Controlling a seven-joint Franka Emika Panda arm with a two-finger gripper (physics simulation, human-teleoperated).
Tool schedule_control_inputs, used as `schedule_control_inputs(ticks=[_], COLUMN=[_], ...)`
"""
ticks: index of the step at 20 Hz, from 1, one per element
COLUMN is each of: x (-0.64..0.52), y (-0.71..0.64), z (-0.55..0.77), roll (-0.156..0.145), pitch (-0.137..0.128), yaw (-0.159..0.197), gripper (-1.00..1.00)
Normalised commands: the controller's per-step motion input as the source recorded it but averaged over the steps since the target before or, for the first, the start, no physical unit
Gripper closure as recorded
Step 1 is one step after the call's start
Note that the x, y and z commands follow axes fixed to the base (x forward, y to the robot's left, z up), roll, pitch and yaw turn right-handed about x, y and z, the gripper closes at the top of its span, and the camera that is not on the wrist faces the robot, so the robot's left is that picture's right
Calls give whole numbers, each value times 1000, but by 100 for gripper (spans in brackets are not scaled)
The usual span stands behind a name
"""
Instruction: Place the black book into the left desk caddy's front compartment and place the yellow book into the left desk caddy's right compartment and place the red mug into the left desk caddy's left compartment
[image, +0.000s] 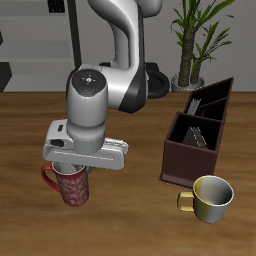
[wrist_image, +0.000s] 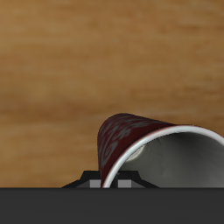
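The red mug (image: 70, 188) stands on the wooden table near its front edge, with its handle pointing away from the caddy. My gripper (image: 73, 168) sits right on top of it, and the hand hides the back of the rim. In the wrist view the red mug (wrist_image: 131, 136) is very close, and the gripper (wrist_image: 114, 182) has its short dark fingers standing close together on either side of the mug's wall. The dark brown left desk caddy (image: 183, 165) stands apart from the mug. A pale grey-tan yellow book (image: 197, 137) leans in its large section. I cannot make out the black book against the black inner walls.
A white-grey and yellow mug (image: 211, 196) stands just in front of the caddy near the table's front edge. A potted plant (image: 195, 40) stands behind the table, beyond the caddy.
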Motion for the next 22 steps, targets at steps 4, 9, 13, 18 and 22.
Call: schedule_control_inputs(ticks=[4, 9, 13, 18, 22], x=[-136, -307, -560, -543, -437], y=[-211, -120, 86, 377, 166], z=[359, 513, 603, 259, 261], roll=[-33, -45, -83, 35, -6], pitch=[-51, -53, -126, -54, -67], yaw=[-14, -39, 11, -20, -24], gripper=[100, 100, 100, 100, 100])
